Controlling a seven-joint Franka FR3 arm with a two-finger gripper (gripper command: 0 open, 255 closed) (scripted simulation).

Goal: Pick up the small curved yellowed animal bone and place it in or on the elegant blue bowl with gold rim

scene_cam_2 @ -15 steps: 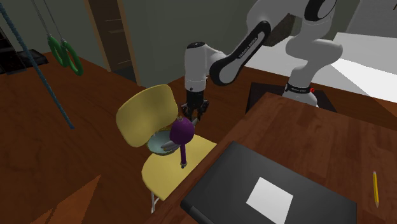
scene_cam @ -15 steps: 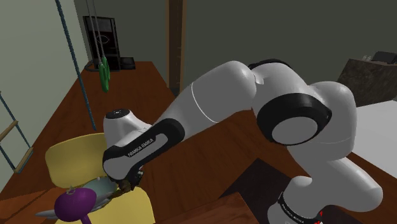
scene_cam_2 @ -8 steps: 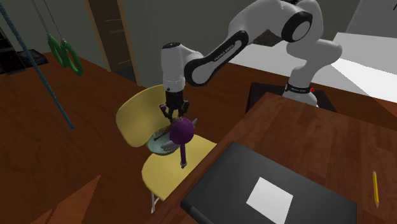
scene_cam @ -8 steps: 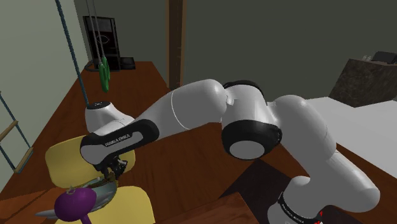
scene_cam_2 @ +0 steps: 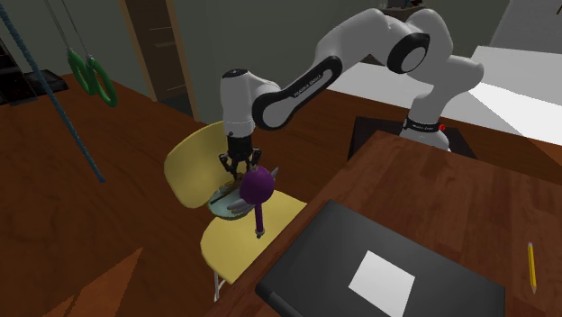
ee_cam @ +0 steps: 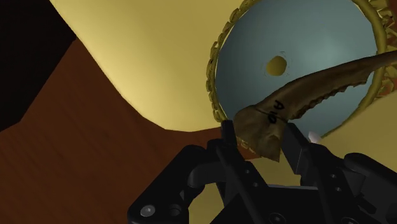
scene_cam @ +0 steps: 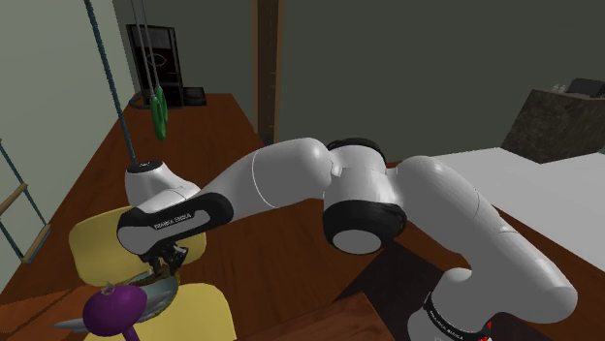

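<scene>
Gripper (ee_cam: pixel 259 141) pinches the thick end of the bone (ee_cam: pixel 305 89). The bone juts out over the blue bowl (ee_cam: pixel 299 38), crossing its gold rim. The bowl sits on a yellow chair (ee_cam: pixel 146 63). Placing step, by my reading. Next: lower slightly and release inside the rim.

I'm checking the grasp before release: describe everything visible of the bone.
The bone is tan-brown, curved and tapering, with a jagged ridge along one edge and dark written marks near its broad end. The end effector clasps that broad end between its fingers. The slender end reaches over the blue inside of the gold-rimmed bowl on a yellow chair. Whether it touches the bowl is unclear.
</scene>
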